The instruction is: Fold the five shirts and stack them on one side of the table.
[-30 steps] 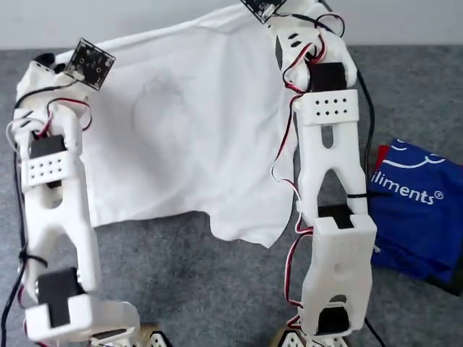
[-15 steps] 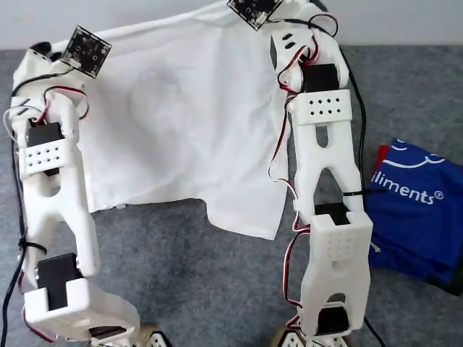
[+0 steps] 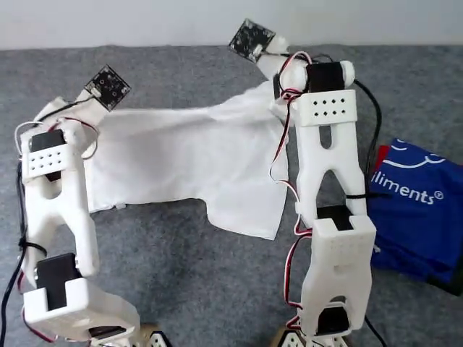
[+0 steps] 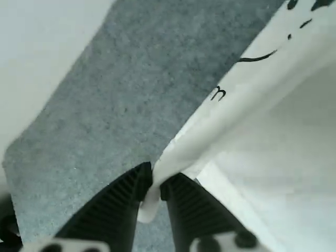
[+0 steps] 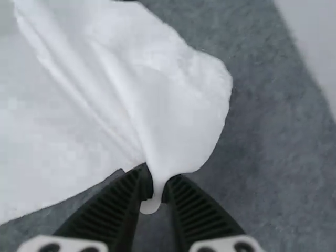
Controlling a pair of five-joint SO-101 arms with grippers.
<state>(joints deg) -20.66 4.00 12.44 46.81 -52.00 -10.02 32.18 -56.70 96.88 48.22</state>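
our left gripper [image 4: 150, 185] is clenched on one far corner of the white shirt [image 3: 181, 155], our right gripper [image 5: 153, 190] on the other, so we judge the far half gets drawn over the near half evenly. the shirt lies mid-surface; a blue shirt [image 3: 416, 210] sits at the right edge. grey felt surface [image 3: 181, 289], pale wall [image 3: 145, 22] beyond the far edge.

High view: overhead, looking down on whole table [image 3: 181, 275]. Wrist views: close, low, at shirt's [image 3: 181, 152] far-left and far-right corners. All share shirt.
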